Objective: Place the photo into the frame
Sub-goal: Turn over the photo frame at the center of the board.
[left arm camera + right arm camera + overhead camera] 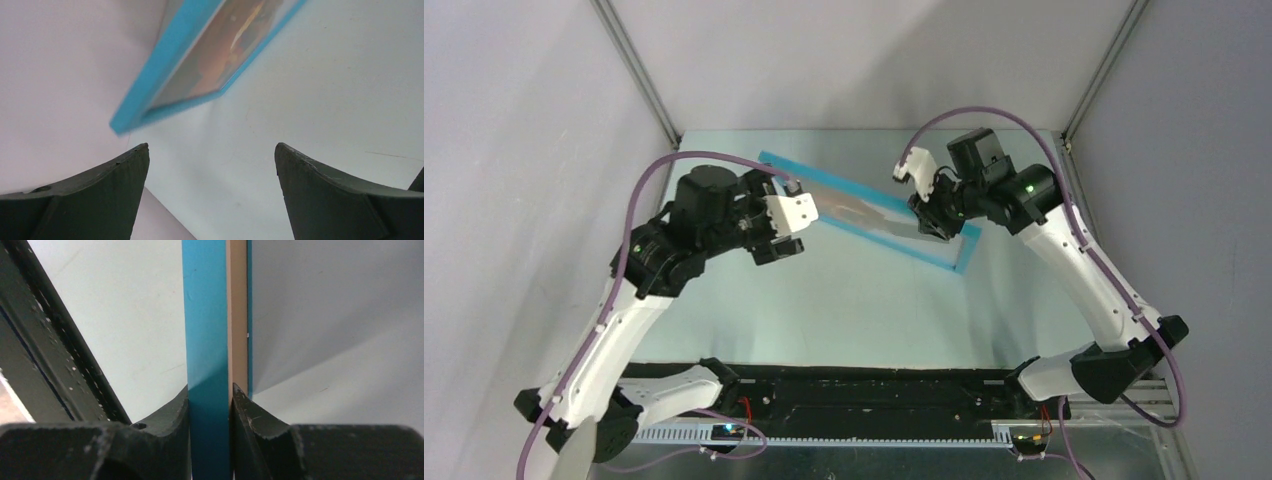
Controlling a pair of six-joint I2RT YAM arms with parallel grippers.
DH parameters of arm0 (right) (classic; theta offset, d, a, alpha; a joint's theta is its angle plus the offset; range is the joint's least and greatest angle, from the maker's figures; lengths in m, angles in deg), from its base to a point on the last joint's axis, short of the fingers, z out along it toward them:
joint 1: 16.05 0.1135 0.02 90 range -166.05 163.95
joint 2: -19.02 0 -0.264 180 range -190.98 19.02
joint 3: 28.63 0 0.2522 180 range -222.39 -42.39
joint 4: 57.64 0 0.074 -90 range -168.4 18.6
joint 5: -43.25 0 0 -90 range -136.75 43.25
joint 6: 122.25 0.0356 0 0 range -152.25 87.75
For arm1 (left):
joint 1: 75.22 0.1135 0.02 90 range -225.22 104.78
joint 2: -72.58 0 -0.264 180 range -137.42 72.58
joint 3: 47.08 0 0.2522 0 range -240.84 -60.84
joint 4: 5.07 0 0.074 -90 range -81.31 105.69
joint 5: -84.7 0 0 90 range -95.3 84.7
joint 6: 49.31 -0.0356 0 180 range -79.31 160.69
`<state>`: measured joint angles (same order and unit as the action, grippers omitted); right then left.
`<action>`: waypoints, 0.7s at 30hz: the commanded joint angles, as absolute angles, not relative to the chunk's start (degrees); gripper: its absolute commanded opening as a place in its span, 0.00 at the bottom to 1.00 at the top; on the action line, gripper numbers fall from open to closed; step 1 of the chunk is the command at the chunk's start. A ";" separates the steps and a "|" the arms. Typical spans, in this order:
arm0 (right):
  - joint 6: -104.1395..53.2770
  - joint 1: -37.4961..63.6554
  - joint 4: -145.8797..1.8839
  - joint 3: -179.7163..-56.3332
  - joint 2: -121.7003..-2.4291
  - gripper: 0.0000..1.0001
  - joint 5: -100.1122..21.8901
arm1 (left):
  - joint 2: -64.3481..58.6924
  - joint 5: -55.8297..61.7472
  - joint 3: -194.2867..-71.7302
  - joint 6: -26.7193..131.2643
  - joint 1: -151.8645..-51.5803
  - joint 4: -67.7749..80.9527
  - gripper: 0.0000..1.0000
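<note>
1. The right gripper (pixel 210 395) pinches the right end of the frame (pixel 205 340), with one finger on the blue front and the other on the tan back. This grip holds the frame edge-on to the wrist rather than lying flat.
2. The frame hangs over the far middle of the table (pixel 844 300), slanting from far left to nearer right. Whether any edge touches the surface I cannot tell.
3. The photo (pixel 220 55) shows as orange and brown behind the front pane, so it looks seated inside the frame. The task appears close to done.
4. The left gripper (pixel 211 150) is spread wide and holds nothing. It sits just on the near side of the frame's left corner, probably so it can steady that end.
</note>
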<state>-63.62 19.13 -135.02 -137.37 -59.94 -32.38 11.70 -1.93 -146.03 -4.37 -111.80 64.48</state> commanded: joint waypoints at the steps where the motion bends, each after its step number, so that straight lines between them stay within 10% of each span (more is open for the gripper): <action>1: -55.33 15.47 -135.56 -145.51 -61.82 0.00 -25.80 | 15.08 0.16 -147.23 -2.46 -107.92 62.99 1.00; 21: -32.81 -9.39 -127.76 -147.42 -72.19 0.00 -6.42 | 19.39 3.72 -136.74 0.96 -102.60 61.23 1.00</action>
